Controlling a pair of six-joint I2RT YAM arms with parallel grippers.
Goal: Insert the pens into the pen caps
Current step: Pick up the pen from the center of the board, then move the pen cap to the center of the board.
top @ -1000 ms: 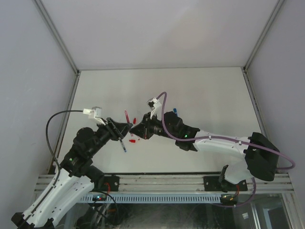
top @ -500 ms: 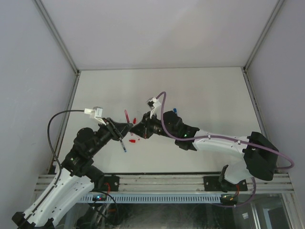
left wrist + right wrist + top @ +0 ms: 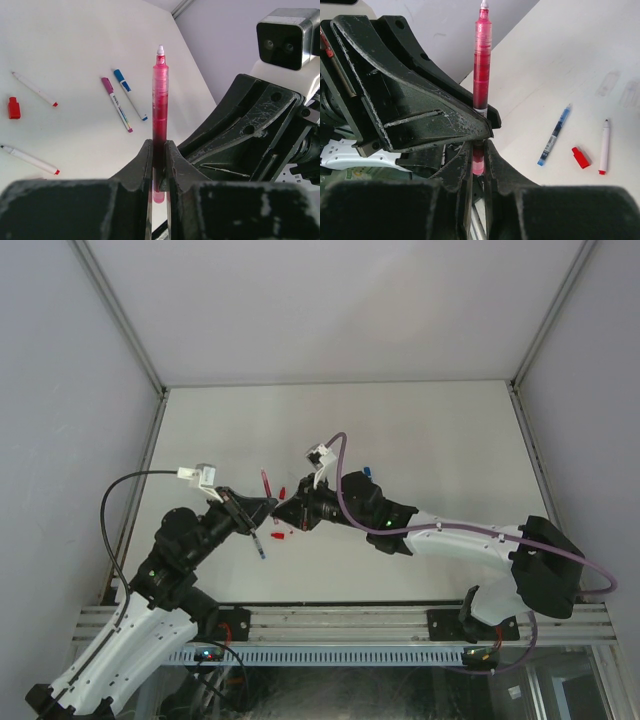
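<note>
One red pen above the desk, left gripper closed on it, right gripper gripping it too

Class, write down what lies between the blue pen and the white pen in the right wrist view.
A red cap, touching neither blue pen nor white pen; right wrist view.

Bright, even light; blurry near foreground.

White table enclosed by 3 pale grey walls, metal rail along near edge.
</note>
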